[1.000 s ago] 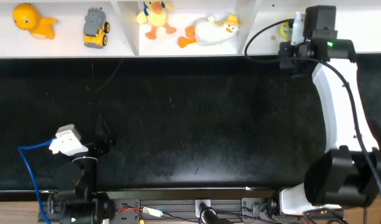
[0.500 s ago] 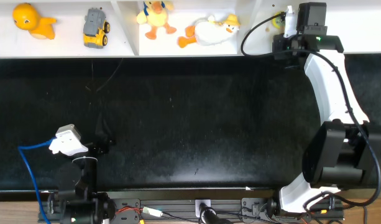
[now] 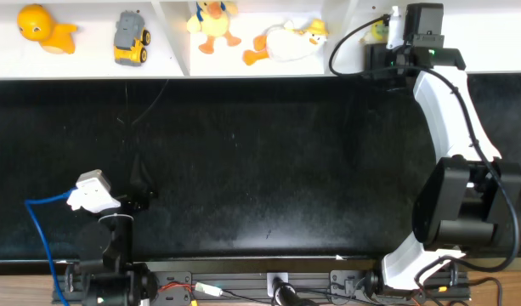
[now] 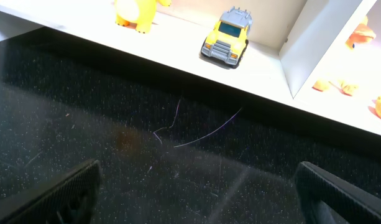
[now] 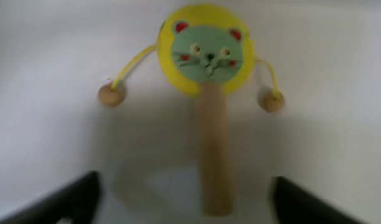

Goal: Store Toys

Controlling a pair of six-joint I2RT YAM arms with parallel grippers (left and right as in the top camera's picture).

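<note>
While the right arm point(image 3: 451, 110) is outstretched, right gripper point(image 5: 190, 198) gapes over rattle point(image 5: 209, 53); left gripper point(image 4: 202, 193) spread.

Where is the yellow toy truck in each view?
Top view: yellow toy truck on the white shelf, upper left, second toy from the left.
Left wrist view: truck on that shelf, beyond the black table.
Right wrist view: camera faces the rattle drum instead.
Shared landmark: the white divider beside the truck.
</note>
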